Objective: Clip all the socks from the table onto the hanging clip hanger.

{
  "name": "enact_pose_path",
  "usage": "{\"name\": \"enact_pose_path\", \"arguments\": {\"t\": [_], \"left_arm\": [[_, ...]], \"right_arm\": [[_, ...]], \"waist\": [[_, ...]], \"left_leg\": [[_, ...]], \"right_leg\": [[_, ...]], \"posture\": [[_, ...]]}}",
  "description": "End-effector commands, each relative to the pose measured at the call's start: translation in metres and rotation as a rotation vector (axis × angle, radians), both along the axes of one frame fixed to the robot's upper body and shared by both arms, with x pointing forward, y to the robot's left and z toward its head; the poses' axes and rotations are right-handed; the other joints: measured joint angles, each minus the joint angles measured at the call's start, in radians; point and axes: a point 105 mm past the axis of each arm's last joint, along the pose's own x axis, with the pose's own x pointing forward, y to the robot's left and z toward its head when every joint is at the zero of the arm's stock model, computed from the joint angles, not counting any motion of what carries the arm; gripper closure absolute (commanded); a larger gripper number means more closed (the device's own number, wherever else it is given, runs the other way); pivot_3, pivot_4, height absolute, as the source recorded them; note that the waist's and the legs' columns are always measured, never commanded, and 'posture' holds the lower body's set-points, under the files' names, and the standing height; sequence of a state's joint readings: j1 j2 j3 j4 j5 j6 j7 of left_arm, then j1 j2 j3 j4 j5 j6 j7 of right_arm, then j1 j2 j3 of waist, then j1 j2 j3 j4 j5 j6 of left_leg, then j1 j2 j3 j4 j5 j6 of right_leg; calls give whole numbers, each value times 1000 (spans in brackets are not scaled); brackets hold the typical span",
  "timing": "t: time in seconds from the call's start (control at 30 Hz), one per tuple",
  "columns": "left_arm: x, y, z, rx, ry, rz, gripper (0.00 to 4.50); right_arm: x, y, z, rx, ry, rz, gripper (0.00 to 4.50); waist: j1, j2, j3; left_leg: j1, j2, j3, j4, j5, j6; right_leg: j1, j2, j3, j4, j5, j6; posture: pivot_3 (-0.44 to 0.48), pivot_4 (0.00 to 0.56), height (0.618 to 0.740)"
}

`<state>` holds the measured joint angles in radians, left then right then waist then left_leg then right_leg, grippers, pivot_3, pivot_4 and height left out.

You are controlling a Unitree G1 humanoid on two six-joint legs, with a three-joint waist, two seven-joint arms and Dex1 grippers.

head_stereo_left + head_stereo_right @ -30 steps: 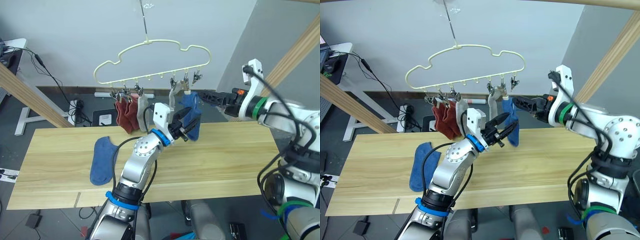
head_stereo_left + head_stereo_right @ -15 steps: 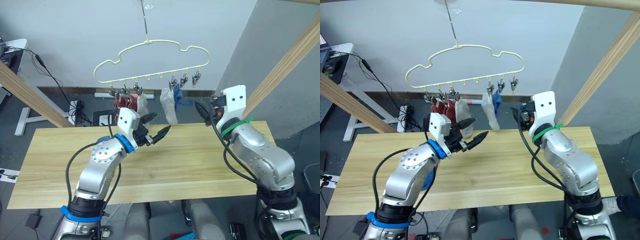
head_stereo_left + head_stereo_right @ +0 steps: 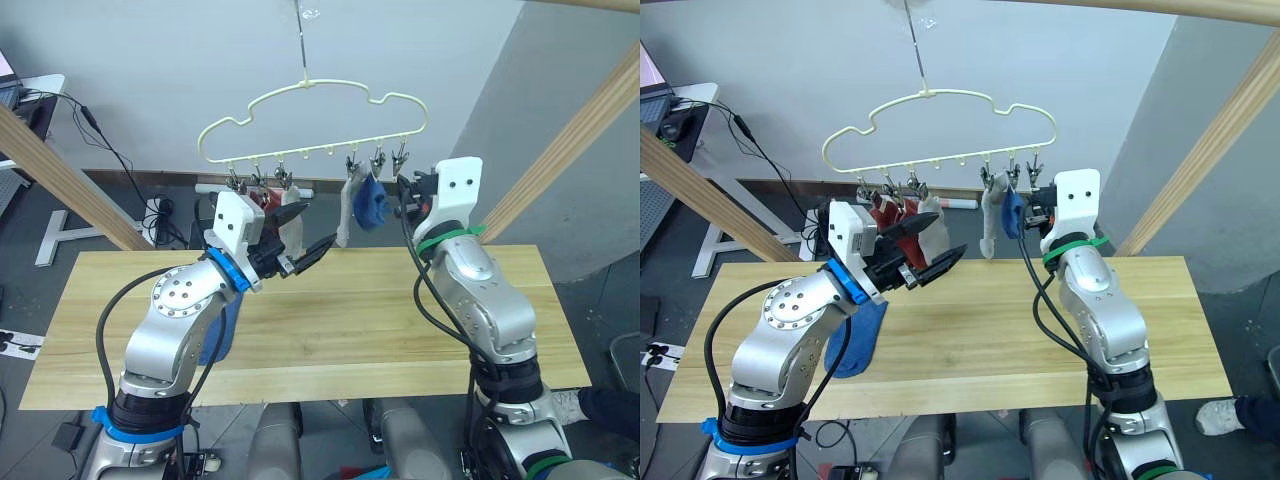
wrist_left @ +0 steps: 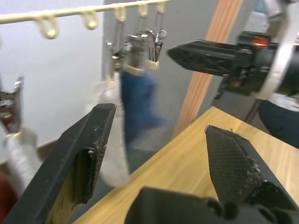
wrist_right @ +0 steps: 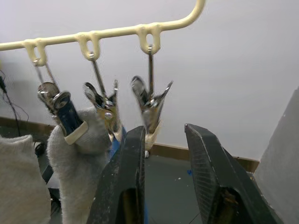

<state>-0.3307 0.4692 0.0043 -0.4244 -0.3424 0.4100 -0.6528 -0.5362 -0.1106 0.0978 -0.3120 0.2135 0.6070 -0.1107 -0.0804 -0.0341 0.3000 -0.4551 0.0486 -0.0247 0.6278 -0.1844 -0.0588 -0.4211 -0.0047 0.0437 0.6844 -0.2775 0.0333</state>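
Hanging below the clip hanger [image 3: 330, 110], both pincers are empty (blue sock [image 3: 368, 203] seemingly clipped).

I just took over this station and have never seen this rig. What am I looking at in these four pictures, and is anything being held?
A two-armed robot is hanging socks. The two wide pictures come from its head, the two close ones from its wrists. The pale yellow wavy wire clip hanger hangs above the long light wooden table. Rust red socks, light grey socks and one blue sock are clipped on. Another blue sock lies on the table, partly behind the left arm. The left gripper is open and empty. The right gripper, mostly closed, is raised beside the end clip.
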Motion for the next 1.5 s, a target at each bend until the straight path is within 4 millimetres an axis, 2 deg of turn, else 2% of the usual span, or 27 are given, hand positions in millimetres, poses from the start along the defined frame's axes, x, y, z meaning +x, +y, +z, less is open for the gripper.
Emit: {"name": "enact_pose_path", "arguments": {"t": [0.03, 0.4, 0.77, 1.07, 1.5], "left_arm": [[-9, -5, 18, -10, -47, -45, 974], [-6, -2, 22, -8, -52, -42, 974], [-7, -8, 39, -41, -80, -67, 974], [-8, -9, 41, -49, -83, -68, 974], [-7, -10, 41, -49, -84, -66, 974]], "right_arm": [[1, 0, 19, 26, -76, -23, 3127], [10, 9, 20, 48, -75, -21, 3127], [21, 12, 28, 37, -108, -23, 3127], [22, 20, 31, 43, -120, -7, 3127], [22, 15, 29, 36, -111, -49, 3127]], "waist": [[0, 0, 0], [1, 0, 0], [2, 0, 0], [5, 0, 0], [6, 0, 0]], "left_leg": [[0, 0, 0, 0, 0, 0], [2, 0, 0, 1, 1, -2], [4, 0, 0, 2, 2, -2], [4, 0, 0, 2, 2, -2], [4, 0, 0, 2, 2, -2]], "right_leg": [[0, 0, 0, 0, 0, 0], [0, 0, 0, 6, 0, 0], [-1, 0, 0, 11, 0, 0], [-1, 0, 0, 12, 0, 0], [-1, 0, 0, 12, 0, 0]], "posture": [[-75, 243, 740], [-72, 244, 740], [-62, 251, 740], [-56, 257, 740], [-63, 258, 740]]}}
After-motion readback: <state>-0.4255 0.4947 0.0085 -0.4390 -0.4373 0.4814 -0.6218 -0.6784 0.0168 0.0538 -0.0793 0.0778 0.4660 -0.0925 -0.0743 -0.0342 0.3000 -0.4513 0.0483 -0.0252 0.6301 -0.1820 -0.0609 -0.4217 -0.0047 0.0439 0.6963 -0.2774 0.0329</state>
